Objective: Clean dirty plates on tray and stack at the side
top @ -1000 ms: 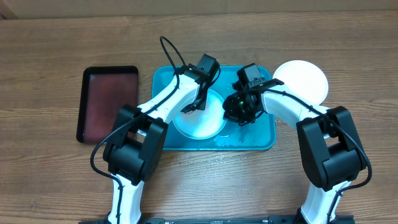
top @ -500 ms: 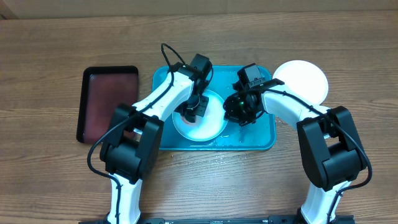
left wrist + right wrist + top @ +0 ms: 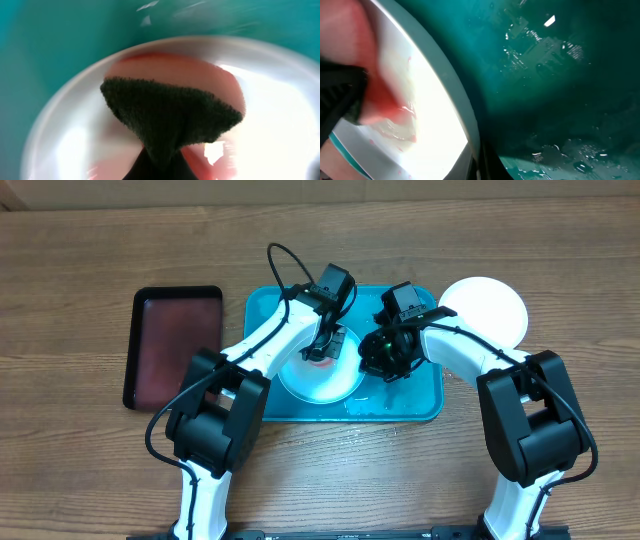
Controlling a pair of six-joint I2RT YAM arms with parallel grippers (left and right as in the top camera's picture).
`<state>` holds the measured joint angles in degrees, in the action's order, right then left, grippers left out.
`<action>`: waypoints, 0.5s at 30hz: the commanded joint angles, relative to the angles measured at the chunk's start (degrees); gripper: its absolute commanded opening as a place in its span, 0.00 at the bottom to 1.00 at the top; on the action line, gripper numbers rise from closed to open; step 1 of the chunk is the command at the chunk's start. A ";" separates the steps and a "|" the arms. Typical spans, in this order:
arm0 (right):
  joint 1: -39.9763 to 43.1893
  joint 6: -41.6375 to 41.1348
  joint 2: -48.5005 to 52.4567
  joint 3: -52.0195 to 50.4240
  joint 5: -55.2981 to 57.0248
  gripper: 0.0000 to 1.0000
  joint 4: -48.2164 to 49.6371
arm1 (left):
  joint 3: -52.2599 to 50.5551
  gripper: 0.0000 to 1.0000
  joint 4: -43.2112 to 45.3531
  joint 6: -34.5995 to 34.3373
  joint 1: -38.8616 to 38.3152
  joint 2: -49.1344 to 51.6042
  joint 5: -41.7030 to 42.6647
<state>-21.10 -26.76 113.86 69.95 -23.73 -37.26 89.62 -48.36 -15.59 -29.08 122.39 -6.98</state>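
Observation:
The turquoise tray point(image 3: 412, 395) lies mid-table, wet in places. In it sits a pale plate point(image 3: 322, 383). My left gripper point(image 3: 322, 348) is shut on a sponge point(image 3: 170, 115), dark pad up and pink body down, pressed onto the plate's point(image 3: 272, 100) far part. My right gripper point(image 3: 379, 361) is shut on the plate's right rim; in the right wrist view the rim point(image 3: 462, 112) runs down between the jaws of that gripper point(image 3: 479, 162). Pinkish watery smears show on the plate's inside point(image 3: 395, 122). A white plate point(image 3: 487, 310) rests on the wooden tabletop point(image 3: 560, 270), just right of the tray.
A black tray with a dark red inside point(image 3: 175, 345) lies left of the turquoise tray. Both arms reach over the turquoise tray from the near edge. Water drops sit on the tray floor point(image 3: 560, 90).
My left gripper swept the sponge toward the near left of the plate, then back to its far part. The right gripper and the plate stayed put.

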 commanded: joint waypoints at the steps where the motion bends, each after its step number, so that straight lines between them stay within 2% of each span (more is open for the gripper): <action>1: -0.22 0.22 2.23 -1.55 1.70 0.04 -0.39 | -0.39 0.04 -4.59 -11.13 0.61 1.09 -14.49; 4: -0.20 0.22 2.23 -1.55 1.70 0.04 -0.37 | -0.39 0.04 -8.26 -11.65 0.61 1.09 -12.63; 7: -0.22 0.22 2.23 -1.55 1.70 0.04 -0.35 | -0.39 0.04 -10.21 -8.98 0.52 1.09 -4.59; 12: -0.22 0.22 2.23 -1.55 1.70 0.04 -0.33 | -0.39 0.04 -10.14 9.01 0.52 1.09 20.98; 15: -0.22 0.22 2.23 -1.55 1.70 0.04 -0.35 | -0.39 0.04 -9.33 14.86 0.52 1.09 28.26</action>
<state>-21.15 -26.44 113.91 69.95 -23.79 -37.58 89.62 -58.30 -11.00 -27.33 122.39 3.36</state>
